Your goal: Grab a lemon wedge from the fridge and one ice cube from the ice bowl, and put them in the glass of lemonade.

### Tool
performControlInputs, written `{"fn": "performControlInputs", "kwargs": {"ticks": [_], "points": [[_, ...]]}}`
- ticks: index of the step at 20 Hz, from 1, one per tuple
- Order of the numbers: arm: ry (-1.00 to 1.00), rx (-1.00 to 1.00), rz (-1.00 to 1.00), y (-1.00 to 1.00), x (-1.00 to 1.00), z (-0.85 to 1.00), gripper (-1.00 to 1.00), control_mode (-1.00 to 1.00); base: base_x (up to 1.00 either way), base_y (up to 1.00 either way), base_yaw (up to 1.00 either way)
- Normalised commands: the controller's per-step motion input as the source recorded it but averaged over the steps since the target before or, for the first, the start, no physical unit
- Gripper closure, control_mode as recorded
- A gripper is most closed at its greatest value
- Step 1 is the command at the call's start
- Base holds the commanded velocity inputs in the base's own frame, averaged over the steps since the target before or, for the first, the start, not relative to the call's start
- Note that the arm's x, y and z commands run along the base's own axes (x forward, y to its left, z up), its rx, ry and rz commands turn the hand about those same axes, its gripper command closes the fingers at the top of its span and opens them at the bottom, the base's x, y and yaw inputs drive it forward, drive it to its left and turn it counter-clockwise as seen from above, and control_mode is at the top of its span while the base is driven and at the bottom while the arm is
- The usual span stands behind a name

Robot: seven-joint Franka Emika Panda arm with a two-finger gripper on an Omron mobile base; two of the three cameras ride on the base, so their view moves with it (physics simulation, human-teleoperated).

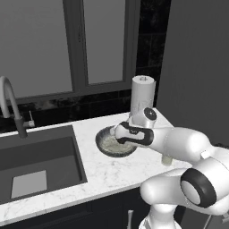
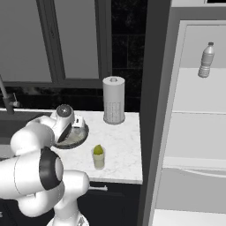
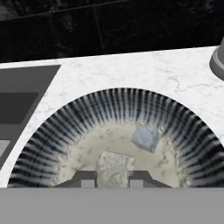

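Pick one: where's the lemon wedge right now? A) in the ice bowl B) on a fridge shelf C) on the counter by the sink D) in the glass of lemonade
D: the lemon wedge sits at the top of the glass of lemonade on the counter, in front of the paper-towel roll.

A white marble tabletop is running beneath a frosted window with a dark frame. A dark sink is sitting sunk into the tabletop at nine o'clock, a pale rectangle lying on its floor, and a curved grey faucet is rising behind it. A tall white perforated paper-towel roll is standing upright at twelve o'clock against the black backsplash. A clear plastic bottle is standing at two o'clock on a white shelf.
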Motion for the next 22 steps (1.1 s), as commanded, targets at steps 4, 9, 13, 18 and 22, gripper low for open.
{"fn": "performControlInputs", "kwargs": {"ticks": [4,9,13,18,22], "points": [[0.09,-0.01,-0.03,0.09,0.0,0.19,1.0,-1.0,0.0,0.0,0.0],[0.3,0.0,0.0,-0.13,0.0,0.54,1.0,-1.0,0.0,0.0,0.0],[0.39,-0.08,0.0,-0.23,-0.03,0.5,1.0,-1.0,0.0,0.0,0.0],[0.3,-0.16,0.0,-0.34,-0.13,0.26,1.0,-1.0,0.0,0.0,0.0],[0.09,-0.14,0.0,-0.59,-0.34,-0.02,1.0,-1.0,0.0,0.0,0.0]]}}
